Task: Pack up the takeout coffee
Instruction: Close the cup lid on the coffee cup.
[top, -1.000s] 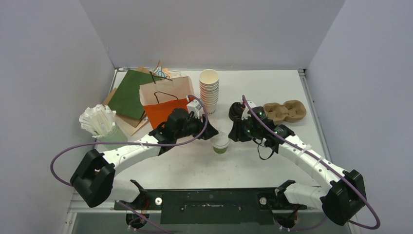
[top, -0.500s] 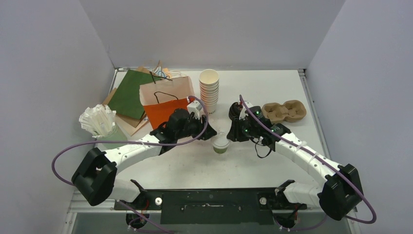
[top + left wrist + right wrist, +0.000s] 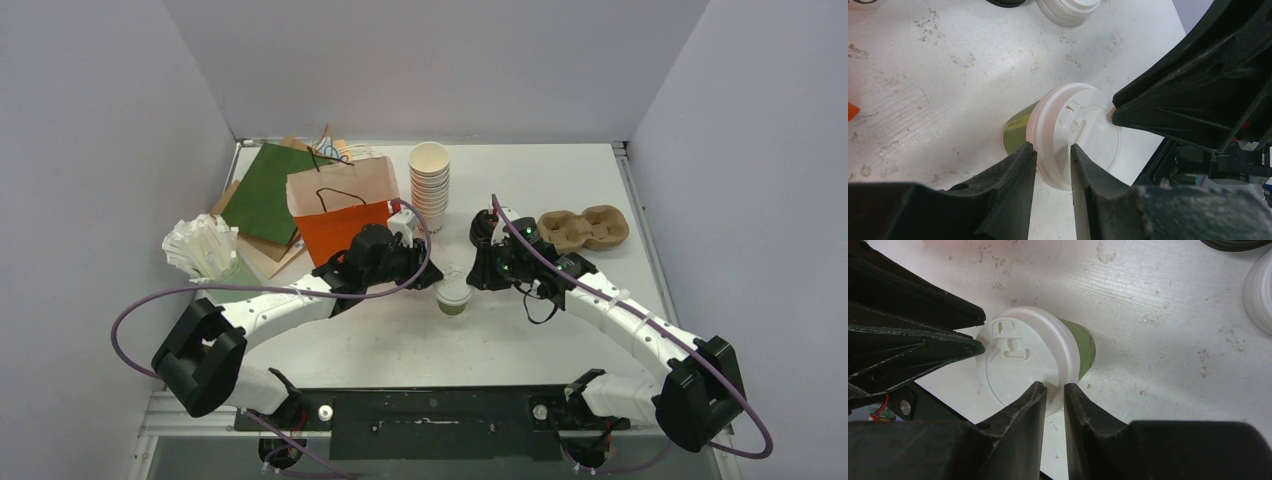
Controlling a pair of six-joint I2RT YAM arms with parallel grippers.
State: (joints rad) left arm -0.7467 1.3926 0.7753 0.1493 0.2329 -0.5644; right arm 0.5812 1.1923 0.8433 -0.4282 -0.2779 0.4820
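Observation:
One takeout coffee (image 3: 453,297) stands upright mid-table: an olive-green cup with a white lid (image 3: 1078,132) (image 3: 1023,357). My left gripper (image 3: 436,279) (image 3: 1052,149) comes at it from the left, its jaws a narrow gap apart, straddling the lid's near rim. My right gripper (image 3: 473,279) (image 3: 1054,386) comes from the right, jaws also a narrow gap apart over the opposite rim. Whether the fingertips touch the lid I cannot tell. Each wrist view shows the other gripper's fingers (image 3: 1173,100) (image 3: 913,340) across the lid.
A stack of lidless white cups (image 3: 430,185) stands behind the coffee. A cardboard cup carrier (image 3: 585,228) lies at the right. Paper bags (image 3: 335,225) and a holder of white sticks (image 3: 205,250) are at the left. Loose white lids (image 3: 1068,7) lie nearby.
Both grippers have narrowed their jaws. The right gripper shifted a little left toward the cup and the left arm edged right. The cup has stayed in place.

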